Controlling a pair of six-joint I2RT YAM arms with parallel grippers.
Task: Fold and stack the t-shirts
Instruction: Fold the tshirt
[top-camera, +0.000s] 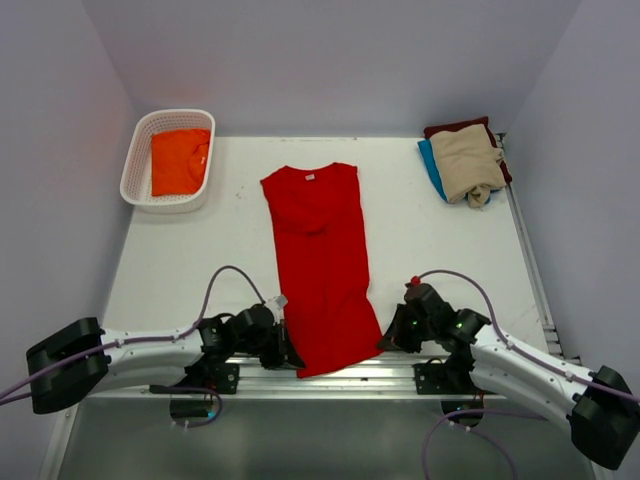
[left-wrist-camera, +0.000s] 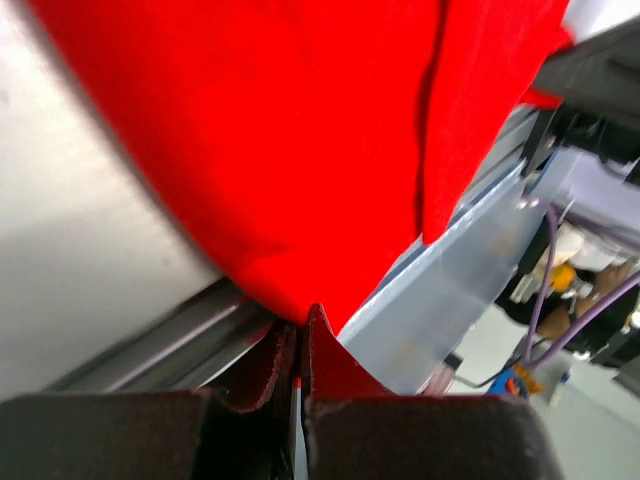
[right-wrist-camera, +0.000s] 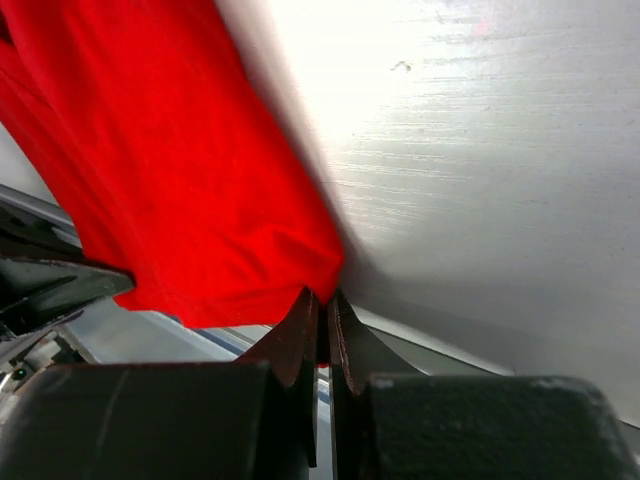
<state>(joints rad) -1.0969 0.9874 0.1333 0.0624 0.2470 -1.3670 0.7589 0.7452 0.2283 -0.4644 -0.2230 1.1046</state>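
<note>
From above, we see the red t-shirt (top-camera: 318, 265) lying lengthwise on the tabletop (top-camera: 180, 260), hem nearest us. Left wrist: our left fingers (left-wrist-camera: 268, 365) clamp one hem corner. Right wrist: our right fingers (right-wrist-camera: 292, 340) clamp the other. Both bites look thin, so an uneven lift could slip a corner.

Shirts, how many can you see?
5: red shirt flat in the middle; orange shirt in the basket; beige shirt, blue shirt and maroon shirt piled at the far right. More may hide underneath.
</note>
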